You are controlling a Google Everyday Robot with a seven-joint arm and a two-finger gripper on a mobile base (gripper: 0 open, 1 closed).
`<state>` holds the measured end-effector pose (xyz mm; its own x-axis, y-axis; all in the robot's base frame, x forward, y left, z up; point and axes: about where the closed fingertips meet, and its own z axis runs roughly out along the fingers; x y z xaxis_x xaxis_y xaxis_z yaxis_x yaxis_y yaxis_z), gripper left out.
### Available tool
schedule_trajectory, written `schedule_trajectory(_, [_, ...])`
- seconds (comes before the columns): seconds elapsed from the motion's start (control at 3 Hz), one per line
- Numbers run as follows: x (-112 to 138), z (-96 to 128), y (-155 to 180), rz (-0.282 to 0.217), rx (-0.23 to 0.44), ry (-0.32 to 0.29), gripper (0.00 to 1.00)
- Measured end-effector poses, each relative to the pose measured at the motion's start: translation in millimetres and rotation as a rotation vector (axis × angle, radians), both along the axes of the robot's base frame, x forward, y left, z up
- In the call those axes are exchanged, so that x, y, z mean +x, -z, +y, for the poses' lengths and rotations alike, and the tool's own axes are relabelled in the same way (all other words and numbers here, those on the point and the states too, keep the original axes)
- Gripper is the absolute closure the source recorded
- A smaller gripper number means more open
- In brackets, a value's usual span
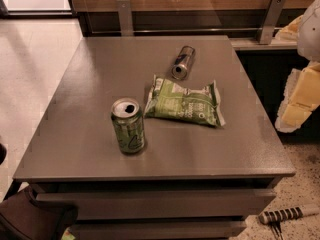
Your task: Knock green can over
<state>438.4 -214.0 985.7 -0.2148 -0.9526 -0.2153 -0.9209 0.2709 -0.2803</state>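
Green can [128,126] stands upright near the front left of the table [75,84], just beside the flat snack bag [184,103]. A slimmer silver can [183,62] lies on its side behind the bag. Off the table's right edge hangs the end effector [301,96], well apart from the can; it is fully open.
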Motion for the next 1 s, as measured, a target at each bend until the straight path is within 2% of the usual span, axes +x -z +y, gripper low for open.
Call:
schedule_trajectory(0.33, [0.0, 0.0, -0.1, 0.000, 0.000, 0.000, 0.00])
schedule_trajectory(1.0, [6.9, 21.1, 10.2, -0.023, 0.310, -0.067, 0.00])
